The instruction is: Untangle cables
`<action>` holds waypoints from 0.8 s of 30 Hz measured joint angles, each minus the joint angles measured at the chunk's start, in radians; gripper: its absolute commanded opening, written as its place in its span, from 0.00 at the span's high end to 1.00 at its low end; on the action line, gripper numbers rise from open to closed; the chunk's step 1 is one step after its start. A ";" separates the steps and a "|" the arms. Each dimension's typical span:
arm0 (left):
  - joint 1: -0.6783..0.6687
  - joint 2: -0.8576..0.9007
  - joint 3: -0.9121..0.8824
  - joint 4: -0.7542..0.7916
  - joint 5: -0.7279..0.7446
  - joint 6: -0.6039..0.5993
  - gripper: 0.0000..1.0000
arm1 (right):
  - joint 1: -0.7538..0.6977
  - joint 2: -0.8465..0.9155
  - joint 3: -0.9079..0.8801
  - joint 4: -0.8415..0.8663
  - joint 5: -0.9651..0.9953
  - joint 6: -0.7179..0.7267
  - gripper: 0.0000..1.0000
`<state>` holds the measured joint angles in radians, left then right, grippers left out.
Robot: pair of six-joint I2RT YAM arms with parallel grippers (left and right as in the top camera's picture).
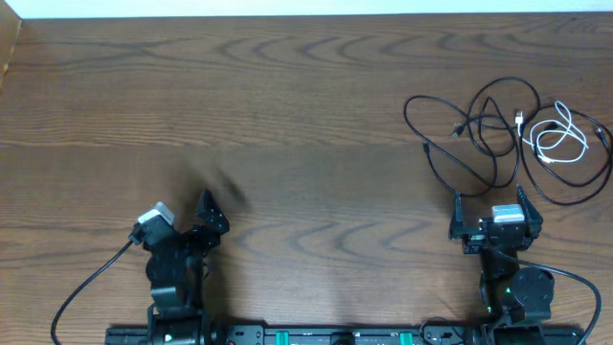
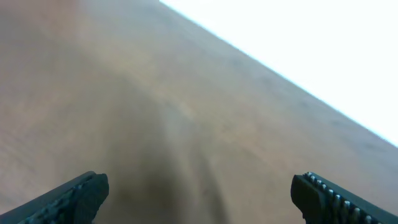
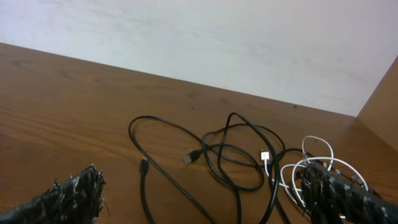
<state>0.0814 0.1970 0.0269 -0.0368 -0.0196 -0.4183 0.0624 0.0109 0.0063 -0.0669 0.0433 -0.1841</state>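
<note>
lying on the wooden table (image 1: 287,115), far right side: black cables (image 1: 493,125) in loose overlapping loops, spread mostly left-right, just ahead of the right gripper (image 1: 489,196), jaws wide apart, empty. left gripper (image 1: 182,203) likewise wide, empty, well apart. white cable (image 1: 556,134) coils at the tangle's right end, crossing black loops. right arm judged nearer; path unobstructed.

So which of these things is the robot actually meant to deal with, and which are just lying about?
For the job:
long thin black cords
shorter thin white cord, tangled among them

Just there:
brown wooden table
thick black cable feeding the left arm
</note>
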 measured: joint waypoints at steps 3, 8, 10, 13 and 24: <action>0.000 -0.074 0.000 -0.002 0.015 0.055 0.00 | 0.000 0.000 0.000 0.000 0.000 0.000 0.01; 0.000 -0.158 0.000 -0.003 0.022 0.153 0.00 | 0.000 0.000 0.000 0.000 0.000 0.000 0.01; 0.000 -0.177 0.000 -0.004 0.023 0.198 0.00 | 0.000 0.000 0.000 0.000 0.000 0.000 0.01; 0.000 -0.185 0.000 -0.004 0.022 0.267 0.00 | 0.000 0.000 0.000 0.000 0.000 0.000 0.01; 0.000 -0.186 0.000 -0.004 0.021 0.480 0.01 | 0.000 0.000 0.000 0.000 0.000 0.000 0.01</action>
<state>0.0814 0.0109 0.0273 -0.0406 0.0017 0.0616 0.0624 0.0109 0.0063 -0.0673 0.0429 -0.1841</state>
